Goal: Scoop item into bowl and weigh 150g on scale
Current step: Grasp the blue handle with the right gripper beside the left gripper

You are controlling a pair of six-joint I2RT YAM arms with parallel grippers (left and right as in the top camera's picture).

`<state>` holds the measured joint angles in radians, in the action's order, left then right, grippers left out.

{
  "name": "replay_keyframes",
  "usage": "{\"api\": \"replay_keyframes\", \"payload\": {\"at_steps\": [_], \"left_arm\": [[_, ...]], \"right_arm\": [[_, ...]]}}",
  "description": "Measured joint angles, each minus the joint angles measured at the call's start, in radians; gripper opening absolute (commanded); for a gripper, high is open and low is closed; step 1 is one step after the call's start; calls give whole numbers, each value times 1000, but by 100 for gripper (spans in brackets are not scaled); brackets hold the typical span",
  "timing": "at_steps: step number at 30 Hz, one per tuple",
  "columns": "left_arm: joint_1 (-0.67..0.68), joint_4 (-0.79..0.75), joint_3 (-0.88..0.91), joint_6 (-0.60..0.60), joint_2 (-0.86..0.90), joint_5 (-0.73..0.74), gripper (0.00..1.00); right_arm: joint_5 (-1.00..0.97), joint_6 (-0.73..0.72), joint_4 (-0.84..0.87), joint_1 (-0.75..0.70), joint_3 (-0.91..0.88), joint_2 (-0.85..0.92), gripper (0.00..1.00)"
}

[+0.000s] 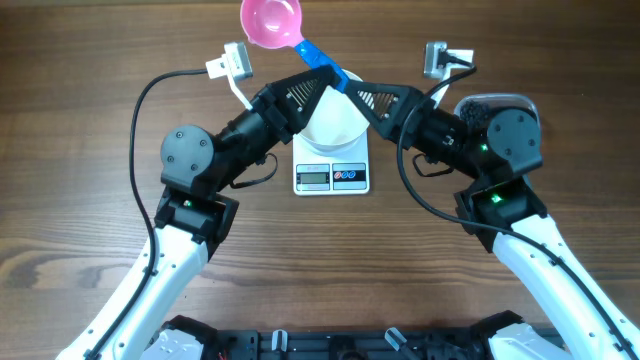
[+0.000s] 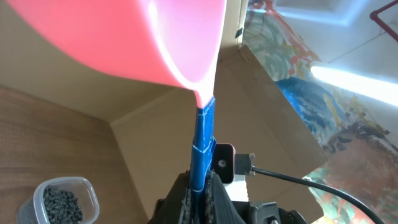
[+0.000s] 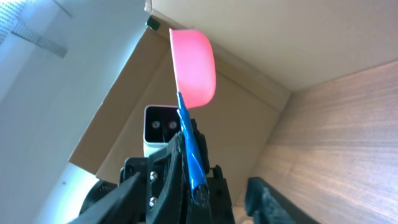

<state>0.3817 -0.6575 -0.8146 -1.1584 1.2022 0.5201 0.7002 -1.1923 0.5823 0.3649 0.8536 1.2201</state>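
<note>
A pink scoop [image 1: 270, 22] with a blue handle [image 1: 318, 56] is held up behind the scale. My left gripper [image 1: 322, 76] is shut on that handle [image 2: 202, 143], with the pink cup [image 2: 143, 37] above it. My right gripper [image 1: 352, 90] stands open at the handle's free end [image 3: 198, 186]; its fingers [image 3: 277, 202] flank the end without touching it. The white bowl [image 1: 333, 128] sits on the white scale [image 1: 332, 176], partly hidden by both grippers. The black beans [image 2: 60, 204] lie in a clear tub [image 1: 492, 103] under my right arm.
A brown cardboard wall [image 2: 155, 124] stands behind the table. Cables [image 1: 140, 120] loop out from both arms. Bare wooden tabletop [image 1: 80, 200] stretches left and right of the scale.
</note>
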Motion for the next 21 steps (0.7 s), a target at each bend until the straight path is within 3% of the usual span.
{"api": "replay_keyframes", "payload": {"at_steps": [21], "left_arm": [[18, 0, 0, 0, 0, 1, 4]], "right_arm": [[-21, -17, 2, 17, 0, 0, 29]]}}
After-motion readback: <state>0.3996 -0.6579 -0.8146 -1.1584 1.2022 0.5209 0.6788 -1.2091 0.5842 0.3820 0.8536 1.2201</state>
